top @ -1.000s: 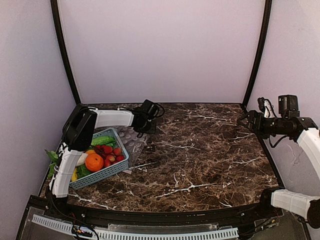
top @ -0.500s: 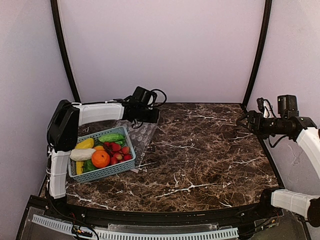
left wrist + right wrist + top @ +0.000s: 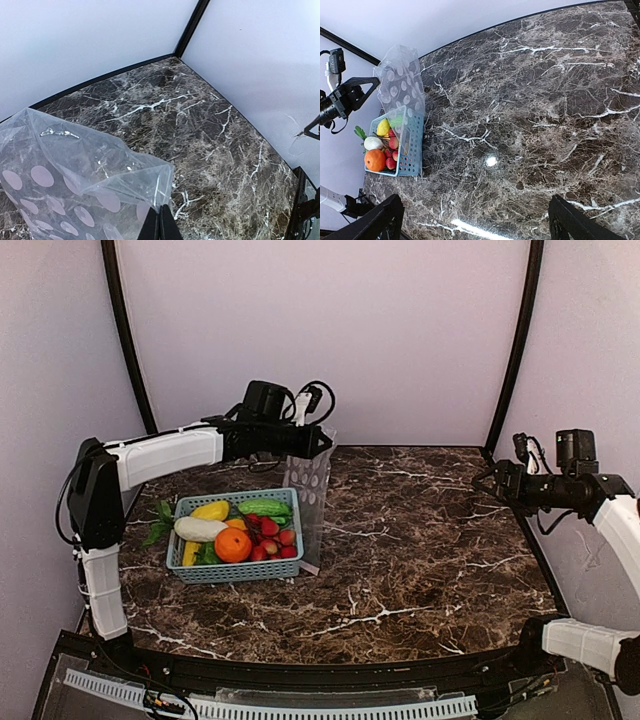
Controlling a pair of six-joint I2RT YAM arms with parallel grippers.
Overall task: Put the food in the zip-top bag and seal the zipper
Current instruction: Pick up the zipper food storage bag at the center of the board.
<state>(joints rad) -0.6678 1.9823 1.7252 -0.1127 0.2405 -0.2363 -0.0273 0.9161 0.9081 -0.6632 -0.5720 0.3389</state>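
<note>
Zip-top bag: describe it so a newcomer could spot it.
On the dark marble table, look left to the light blue lattice plastic basket of toy produce. Just right of it hangs the clear plastic zip-top bag, pinched by the left gripper with shut jaws. It alone is see-through, printed with pale round dots.

zip-top bag [image 3: 75, 180]: clear glossy plastic | basket [image 3: 235, 570]: blue plastic lattice | table [image 3: 420, 540]: polished marble

Table [image 3: 430, 550]: dark marble-patterned top, white-veined. Its left part is being occupied by a light blue lattice basket [image 3: 240, 573], set flat on the surface. Leafy greens [image 3: 157, 520] are being carried on the top just beside the basket's left end. The lower edge of a zip-top bag [image 3: 308, 495] is seemingly being rested on the surface at the basket's right end.
</note>
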